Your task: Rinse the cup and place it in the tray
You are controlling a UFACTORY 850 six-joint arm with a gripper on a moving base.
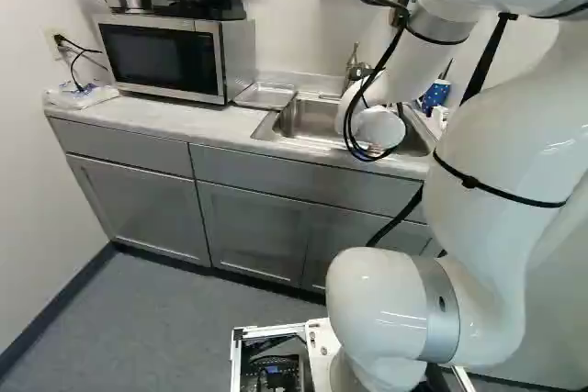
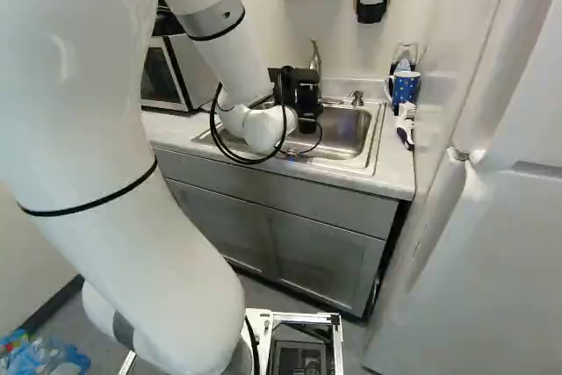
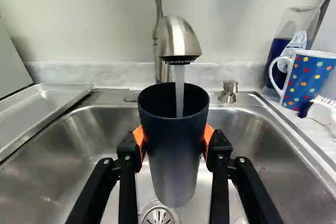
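The hand (image 2: 303, 94) is pinching the cup (image 3: 176, 145) from two sides and holding it upright over the sink (image 3: 68, 150), below the tap (image 3: 178, 38). Water (image 3: 179, 93) is running into its open mouth. The tray (image 1: 265, 95) is lying between microwave (image 1: 165, 57) and sink, toward the tabletop's (image 1: 211, 126) back edge. At the right of the right base view, a mug (image 2: 406, 88) is standing by the back corner, a brush (image 2: 406, 124) lying near it.

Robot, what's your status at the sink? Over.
Gripper shut on dark cup. Faucet running into it. Nothing seen blocking the way to tray.
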